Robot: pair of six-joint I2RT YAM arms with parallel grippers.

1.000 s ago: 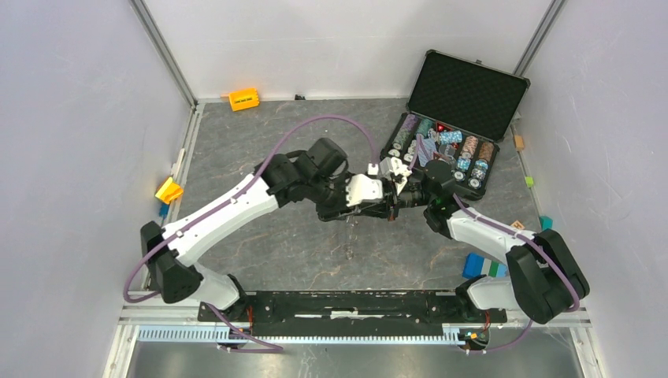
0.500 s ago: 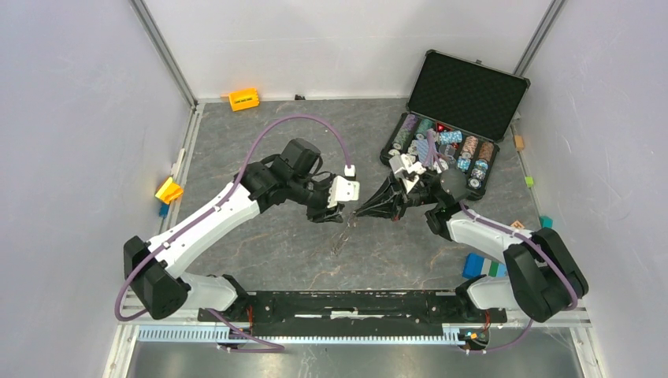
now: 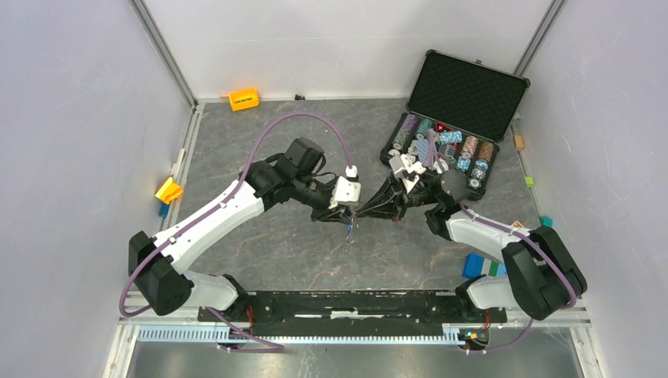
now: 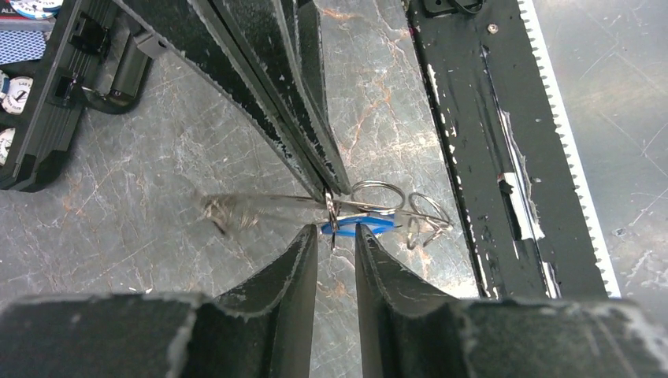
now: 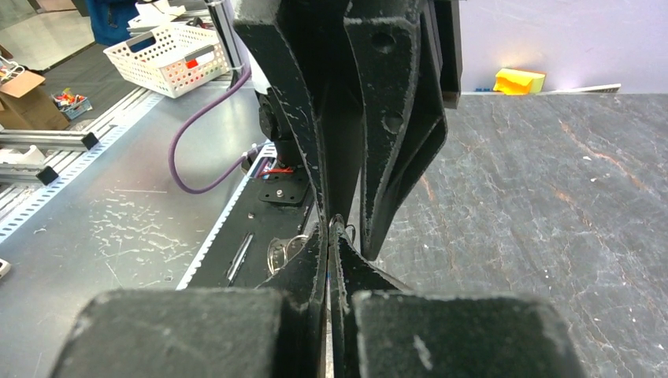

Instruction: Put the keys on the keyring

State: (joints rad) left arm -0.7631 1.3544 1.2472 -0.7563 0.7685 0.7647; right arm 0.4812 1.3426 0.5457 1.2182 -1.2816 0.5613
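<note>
From above, the left jaws and the right jaws meet tip to tip over the middle of the bench point(image 3: 260, 256), well apart from the open chip case point(image 3: 465, 90) at the far right corner. A bit of small metal hangs just under the meeting point, too small here to sort ring from key

Left wrist view: the left jaws stand a little apart, with bench showing through the gap. The blue key point(image 4: 374, 226) lies crosswise just past their tips and does not look clamped. The right jaws reach in from the top, closed, pinching the keyring point(image 4: 260, 198). It is a thin wire running off to a blurred bunch of grey keys point(image 4: 224, 211). Thin loops sit right beside the blue head, and I cannot tell whether they belong to the ring or to the key

Right wrist view: the right jaws are pressed shut with a sliver of metal at their tips. The left jaws loom close above, and a wire loop point(image 5: 277, 250) shows down to the left

I judge it all light, hard and slick. The wire is likely springy, and the hanging bunch free to swing and twist. The blue plastic head looks the best hold on the key, flat faces between the pads, leaving its hole free. The ring wants a pinch close to its opening
</note>
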